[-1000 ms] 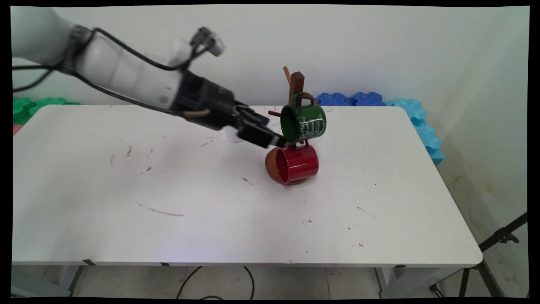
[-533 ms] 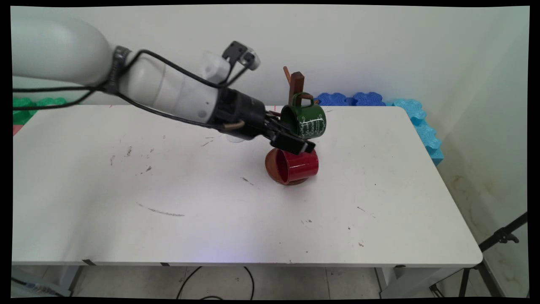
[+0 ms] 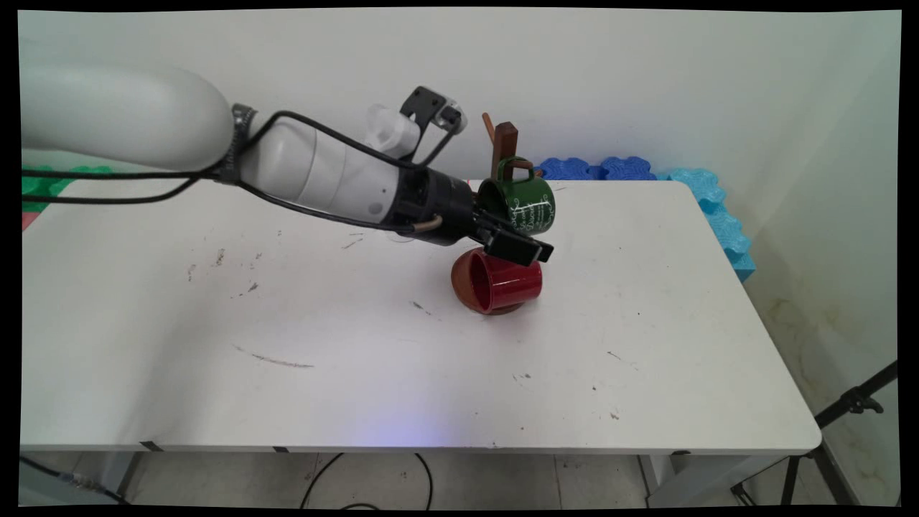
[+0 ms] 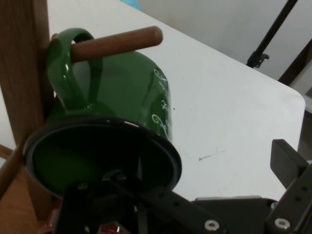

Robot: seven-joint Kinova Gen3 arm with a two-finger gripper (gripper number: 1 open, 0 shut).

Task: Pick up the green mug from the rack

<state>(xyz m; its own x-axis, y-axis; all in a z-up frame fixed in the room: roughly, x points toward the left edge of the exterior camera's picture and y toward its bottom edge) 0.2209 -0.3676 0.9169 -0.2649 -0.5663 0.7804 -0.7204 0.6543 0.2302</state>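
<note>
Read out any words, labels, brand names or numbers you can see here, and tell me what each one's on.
Green mug: white curly lettering or ornament on its side, too small and blurred to read in either view.
Red mug, wooden mug stand, gripper, white table: no text visible.
Nothing else is readable.

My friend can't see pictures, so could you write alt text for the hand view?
A green mug hangs by its handle on a wooden peg of a mug rack, its open mouth facing the camera. The open gripper is right at its rim, above a white table.
</note>
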